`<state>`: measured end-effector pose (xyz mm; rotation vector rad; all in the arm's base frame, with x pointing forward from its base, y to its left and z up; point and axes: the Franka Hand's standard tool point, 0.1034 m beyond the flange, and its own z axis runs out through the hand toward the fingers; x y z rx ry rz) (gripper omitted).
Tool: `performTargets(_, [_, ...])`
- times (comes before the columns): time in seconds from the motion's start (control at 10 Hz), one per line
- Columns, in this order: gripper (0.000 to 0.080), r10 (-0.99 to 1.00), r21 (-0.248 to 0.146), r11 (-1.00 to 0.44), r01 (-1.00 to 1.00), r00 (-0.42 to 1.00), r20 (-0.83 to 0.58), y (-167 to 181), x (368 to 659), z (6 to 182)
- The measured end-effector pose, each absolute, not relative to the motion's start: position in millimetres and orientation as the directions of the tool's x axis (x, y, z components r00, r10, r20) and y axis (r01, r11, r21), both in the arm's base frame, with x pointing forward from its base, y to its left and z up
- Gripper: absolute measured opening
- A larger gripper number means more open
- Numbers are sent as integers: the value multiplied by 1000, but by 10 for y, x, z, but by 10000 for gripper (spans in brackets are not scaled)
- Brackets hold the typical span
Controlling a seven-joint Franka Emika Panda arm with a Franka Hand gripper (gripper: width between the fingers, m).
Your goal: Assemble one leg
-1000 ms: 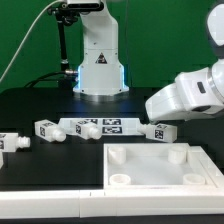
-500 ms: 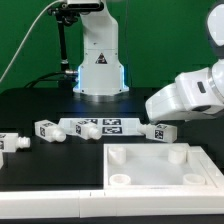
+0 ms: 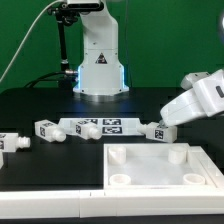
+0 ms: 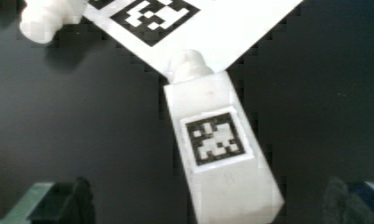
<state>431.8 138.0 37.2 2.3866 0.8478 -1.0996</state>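
A leg [image 4: 216,140], a white square block with a tag marker on its side, lies on the black table with its round peg end [image 4: 189,65] pointing at the marker board [image 4: 184,25]. In the exterior view this leg [image 3: 155,131] lies just right of the marker board [image 3: 105,126]. My gripper [image 4: 210,205] is open above the leg's blunt end, with one dark finger [image 4: 59,200] on each side, well apart from it. In the exterior view the gripper [image 3: 166,122] is mostly hidden by the white hand.
The large white tabletop [image 3: 150,170] with corner holes lies at the front. Three more legs [image 3: 10,142] [image 3: 47,130] [image 3: 76,128] lie in a row towards the exterior view's left. The robot base [image 3: 98,65] stands at the back.
The white hand has moved towards the exterior view's right. The leg and the other parts have not moved.
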Motion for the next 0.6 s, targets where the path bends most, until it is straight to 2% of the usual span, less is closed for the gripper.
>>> performTargets(0.2, [649, 304, 128, -754, 644, 516, -800, 1328, 4239, 310])
performTargets(0.4, [649, 284, 148, -760, 633, 529, -800, 1285, 4129, 162])
performTargets(0.6, [649, 218, 186, -772, 608, 528, -821, 1232, 4033, 100])
